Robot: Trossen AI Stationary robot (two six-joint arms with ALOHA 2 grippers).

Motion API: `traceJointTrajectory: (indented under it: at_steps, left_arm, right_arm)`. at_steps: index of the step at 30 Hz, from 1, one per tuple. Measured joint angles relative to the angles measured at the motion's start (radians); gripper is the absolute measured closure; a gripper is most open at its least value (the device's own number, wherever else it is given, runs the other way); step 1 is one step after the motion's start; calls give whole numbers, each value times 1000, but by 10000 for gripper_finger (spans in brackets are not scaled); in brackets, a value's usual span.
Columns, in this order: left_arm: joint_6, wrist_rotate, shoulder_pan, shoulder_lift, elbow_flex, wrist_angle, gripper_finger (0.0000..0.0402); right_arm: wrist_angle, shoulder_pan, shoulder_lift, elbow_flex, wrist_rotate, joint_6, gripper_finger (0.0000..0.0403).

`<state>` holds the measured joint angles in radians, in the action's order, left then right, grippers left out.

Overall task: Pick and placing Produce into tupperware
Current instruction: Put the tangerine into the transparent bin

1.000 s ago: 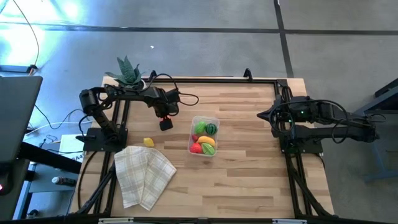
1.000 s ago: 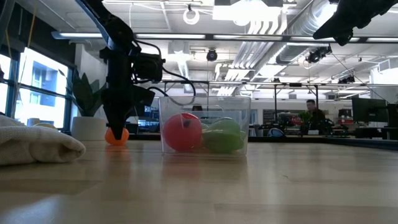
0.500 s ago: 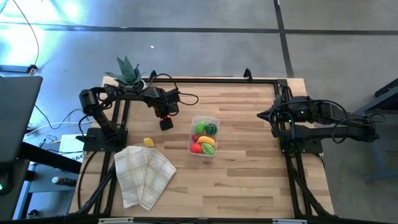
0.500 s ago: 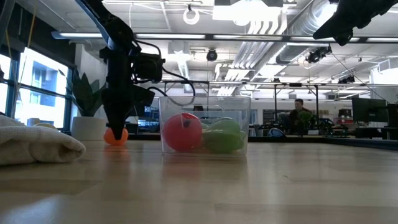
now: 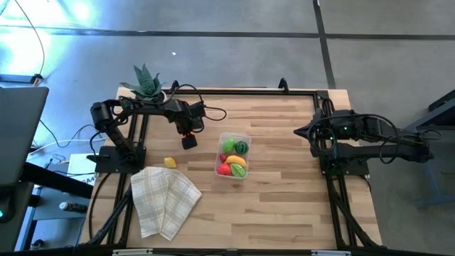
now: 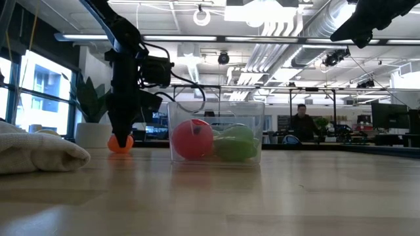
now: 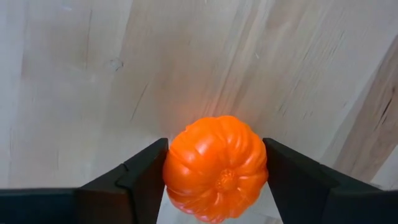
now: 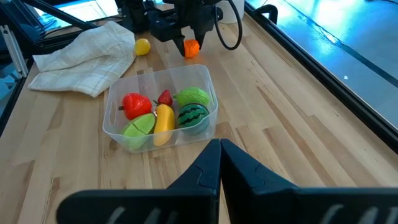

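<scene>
Table [image 5: 284,185]: a pale wooden top seen from above, with a dark arm mounted at each side.
Cloth [image 5: 163,199]: a checked folded cloth, lying well apart from the tub toward the left arm's side and the table's front edge.
Plant [image 5: 146,82]: a potted green plant at the far edge, beyond the tub, behind the left arm.
Tub [image 5: 244,135]: a small clear plastic tub near the middle of the table; it holds red, yellow, light green and dark striped green toy pieces.
Right gripper [image 8: 219,163]: parked well away from the tub on the right side, raised, its fingers pressed together and holding nothing.
Left gripper [image 7: 214,171]: down at the table just beside the tub, on the plant side, its two fingers clamped on either side of the pumpkin.
Pumpkin [image 7: 216,167]: an orange ribbed toy, sitting at table level between the left fingers.
Lemon [image 5: 170,162]: a small yellow toy lying loose between the cloth and the left gripper.
Risk: the pumpkin is round and ribbed, so it may slip out or roll on lifting; carried low, it could strike the tub's near wall and push the tub.
</scene>
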<state>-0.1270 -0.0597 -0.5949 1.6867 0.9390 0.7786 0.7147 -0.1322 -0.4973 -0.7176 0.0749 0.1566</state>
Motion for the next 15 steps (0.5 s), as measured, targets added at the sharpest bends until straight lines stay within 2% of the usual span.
traceJointTrajectory:
  at_steps: [7, 11, 15]
  left_arm:
    - [-24, 0, 0, 0, 0, -2, 160]
    - [-52, -5, 0, 0, 7, 6, 170]
    - [-93, -57, 0, 0, 50, 35, 179]
  right_arm:
    - [0, 0, 0, 0, 0, 0, 403]
    - [0, 0, 0, 0, 0, 0, 403]
    - [0, 0, 0, 0, 0, 0, 403]
